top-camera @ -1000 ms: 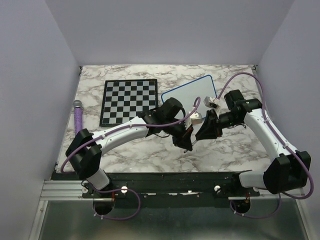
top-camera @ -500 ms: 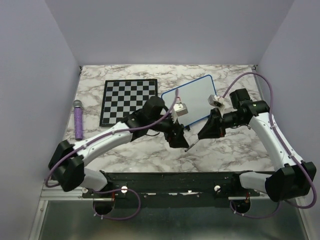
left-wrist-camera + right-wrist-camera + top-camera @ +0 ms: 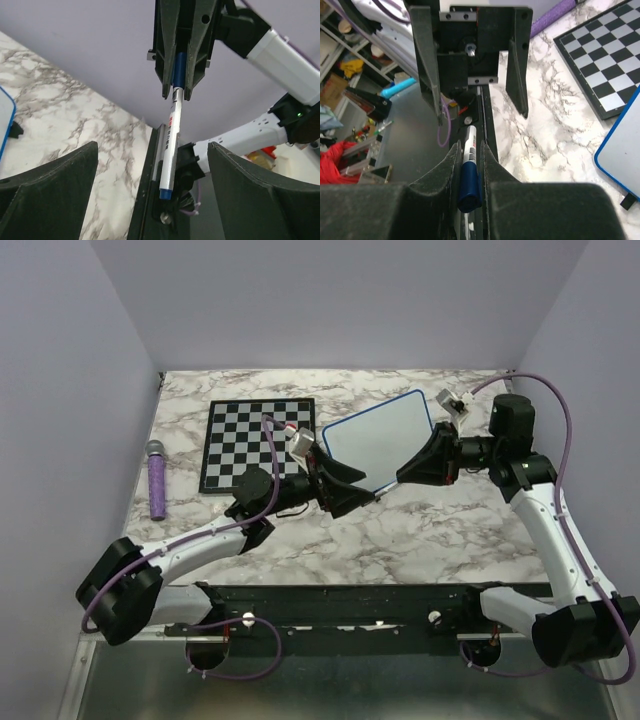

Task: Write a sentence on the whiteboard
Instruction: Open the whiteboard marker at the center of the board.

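Two arms meet high over the marble table (image 3: pixel 440 530), just in front of the whiteboard (image 3: pixel 375 438). The board lies flat toward the far right, one corner just beside the chessboard (image 3: pixel 255 440), and its white face shows no writing, so the sentence looks not yet begun. The step in hand seems to be readying the pen. The right gripper (image 3: pixel 176 94) is clamped tight on the blue end of a marker (image 3: pixel 169 145), whose white barrel points straight at the left gripper (image 3: pixel 481 117). That gripper stands wide open, holding nothing, its jaws either side of the barrel's line but apart from it. Whether the gripped blue end is the cap I cannot tell. Next, I judge, the left jaws should advance and close squarely on the barrel, then pull along its axis without skewing it.
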